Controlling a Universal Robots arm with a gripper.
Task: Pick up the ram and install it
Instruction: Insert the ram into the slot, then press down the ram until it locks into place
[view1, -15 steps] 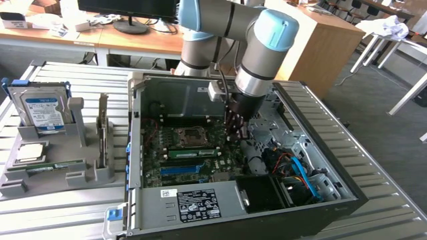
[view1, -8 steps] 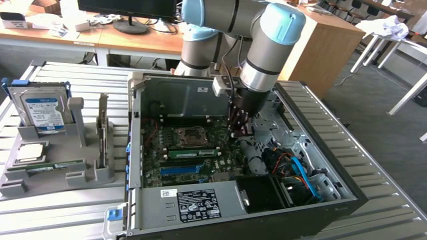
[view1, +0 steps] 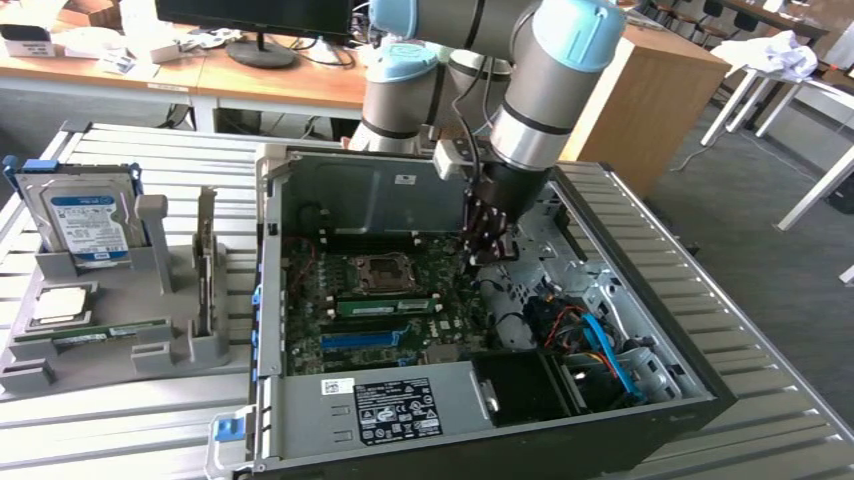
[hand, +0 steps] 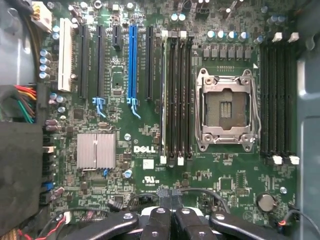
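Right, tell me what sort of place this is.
Probably a lab or workshop in an office setting: an open PC case sits on a metal bench, with a monitor on a desk behind and white tables nearby.

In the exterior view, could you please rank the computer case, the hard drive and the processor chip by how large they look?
1. Computer case, by far the largest.
2. Hard drive, standing in the grey holder.
3. Processor chip, smallest, lying just below the drive.

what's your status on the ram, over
Gripper shut, empty, over motherboard inside case. Long thin green ram stick lies on grey rack outside. Case wall between.
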